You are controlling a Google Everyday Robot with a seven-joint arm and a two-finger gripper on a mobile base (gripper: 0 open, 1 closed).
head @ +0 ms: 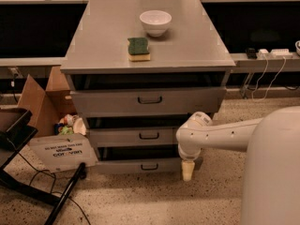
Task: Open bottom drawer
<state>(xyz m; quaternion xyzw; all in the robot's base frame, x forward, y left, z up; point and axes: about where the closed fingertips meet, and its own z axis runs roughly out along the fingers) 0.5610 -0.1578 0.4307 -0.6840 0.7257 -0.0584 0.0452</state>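
The single camera view showed a speckled stone-pattern floor [140, 203] and a grey metal three-drawer cabinet [197, 46] standing before dark shelving. On the cabinet's flat top sat a white round bowl [155, 22] and, just in front of it, a green-and-yellow rectangular sponge [138, 48], the two apart. A brown cardboard box [37, 100] holding mixed refuse stood at the cabinet's left, with a white printed placard [61, 150] leaning below it and a black metal frame [21, 135] cut off at the left edge. The bottom drawer [117, 166], a short grey metal front with a small dark pull handle [149, 166], sat lowest in the cabinet, close to the floor. Its front faced the camera and its long axis ran level, left to right. A dark gap lay above it, and its interior was not visible. The white robot arm [220, 135] reached in from the right. Its cream-tipped gripper [187, 170] pointed downward at the drawer's right end, covering that corner. Contact with the drawer could not be confirmed, and it could not be told whether the gripper was apart or together.
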